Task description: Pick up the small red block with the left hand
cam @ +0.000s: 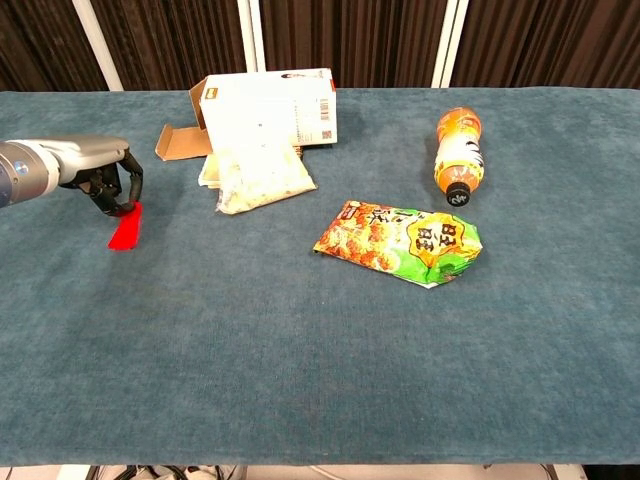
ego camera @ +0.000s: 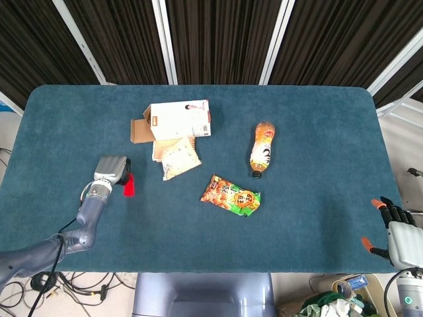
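The small red block [cam: 126, 226] stands tilted up on its edge at the left of the blue table [cam: 300, 350], looking narrow in both views. My left hand [cam: 104, 179] is right behind it, and its curled fingers grip the block's upper end. In the head view the block [ego camera: 129, 185] pokes out to the right of the left hand [ego camera: 110, 171]. Whether its lower end still touches the cloth is unclear. My right hand [ego camera: 394, 228] hangs beyond the table's near right corner, with its fingers apart and nothing in it.
A white carton [cam: 266, 108] with open flaps lies behind a pale pouch [cam: 258, 179], just right of the left hand. A green and orange snack bag [cam: 400, 241] and an orange bottle [cam: 458, 149] on its side lie further right.
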Controlling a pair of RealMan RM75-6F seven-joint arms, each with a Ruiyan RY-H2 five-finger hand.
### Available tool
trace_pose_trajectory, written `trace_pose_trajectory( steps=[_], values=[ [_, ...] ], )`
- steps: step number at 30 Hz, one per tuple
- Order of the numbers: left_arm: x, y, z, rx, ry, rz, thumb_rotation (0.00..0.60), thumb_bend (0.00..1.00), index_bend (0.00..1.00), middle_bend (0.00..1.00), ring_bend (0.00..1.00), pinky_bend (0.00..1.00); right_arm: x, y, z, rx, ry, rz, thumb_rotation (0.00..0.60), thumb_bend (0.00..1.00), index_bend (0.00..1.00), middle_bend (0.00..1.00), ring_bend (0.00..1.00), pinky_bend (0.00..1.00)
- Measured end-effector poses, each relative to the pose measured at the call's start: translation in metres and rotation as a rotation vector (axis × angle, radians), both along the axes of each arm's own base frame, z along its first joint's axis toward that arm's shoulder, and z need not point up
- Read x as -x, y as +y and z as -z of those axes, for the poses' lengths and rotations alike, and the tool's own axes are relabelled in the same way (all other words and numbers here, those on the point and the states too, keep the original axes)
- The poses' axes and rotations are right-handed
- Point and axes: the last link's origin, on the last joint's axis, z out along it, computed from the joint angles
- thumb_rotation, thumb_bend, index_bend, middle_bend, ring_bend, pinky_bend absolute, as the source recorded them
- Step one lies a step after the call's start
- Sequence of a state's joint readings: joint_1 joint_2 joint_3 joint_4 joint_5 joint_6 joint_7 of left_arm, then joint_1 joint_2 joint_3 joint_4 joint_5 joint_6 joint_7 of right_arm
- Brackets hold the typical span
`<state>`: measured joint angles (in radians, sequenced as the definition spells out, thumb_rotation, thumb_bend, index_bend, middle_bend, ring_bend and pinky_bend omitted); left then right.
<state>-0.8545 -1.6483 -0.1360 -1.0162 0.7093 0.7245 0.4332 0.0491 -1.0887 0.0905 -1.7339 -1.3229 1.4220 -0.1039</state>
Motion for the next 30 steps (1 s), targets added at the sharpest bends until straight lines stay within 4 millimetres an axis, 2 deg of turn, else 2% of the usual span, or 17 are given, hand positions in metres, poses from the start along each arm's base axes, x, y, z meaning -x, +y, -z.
trace_pose_trajectory(
  steps=[14,23,26,30],
  values=[
    [-0.011,-0.006,0.001,0.014,-0.067,0.017,0.600,0.45,0.64,0.93,0.92,0.91,0.000,0.001,0.000,-0.001,0.003,-0.001,0.600,0.14,0.19,0.09,0.14,0.15],
    [-0.028,-0.012,-0.023,0.003,-0.110,0.064,0.600,0.47,0.65,0.93,0.92,0.91,0.000,0.000,-0.002,0.006,-0.001,-0.001,0.600,0.14,0.19,0.09,0.14,0.15],
    [-0.039,-0.019,-0.035,0.016,-0.125,0.089,0.600,0.47,0.66,0.93,0.92,0.91,0.000,0.001,-0.002,0.006,0.000,0.000,0.600,0.14,0.19,0.09,0.14,0.15],
    [-0.063,-0.031,-0.061,0.019,-0.163,0.135,0.600,0.47,0.67,0.93,0.92,0.91,0.000,0.000,-0.001,0.005,0.001,-0.002,0.600,0.14,0.19,0.09,0.14,0.15]
  ],
)
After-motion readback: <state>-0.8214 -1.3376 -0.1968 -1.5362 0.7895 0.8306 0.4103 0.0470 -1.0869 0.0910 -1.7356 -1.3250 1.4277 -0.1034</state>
